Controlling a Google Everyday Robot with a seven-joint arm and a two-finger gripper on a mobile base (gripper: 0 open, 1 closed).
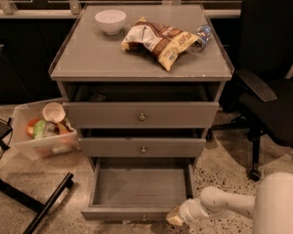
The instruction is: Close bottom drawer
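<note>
The grey cabinet has three drawers. The bottom drawer (136, 186) is pulled far out, its plain grey inside bare, its low front (132, 212) at the lower edge of the view with a small round knob (143, 217). My gripper (175, 216) reaches in from the lower right on a white arm and sits against the right end of that drawer front. The middle drawer (142, 146) and the top drawer (140, 114) stand slightly out.
On the cabinet top (78, 57) lie a white bowl (110, 21), a chip bag (158, 39) and a bottle (201, 35). A clear bin (41, 130) with food items stands on the floor at left. A black office chair (273, 82) stands at right. Black stand legs (39, 204) lie lower left.
</note>
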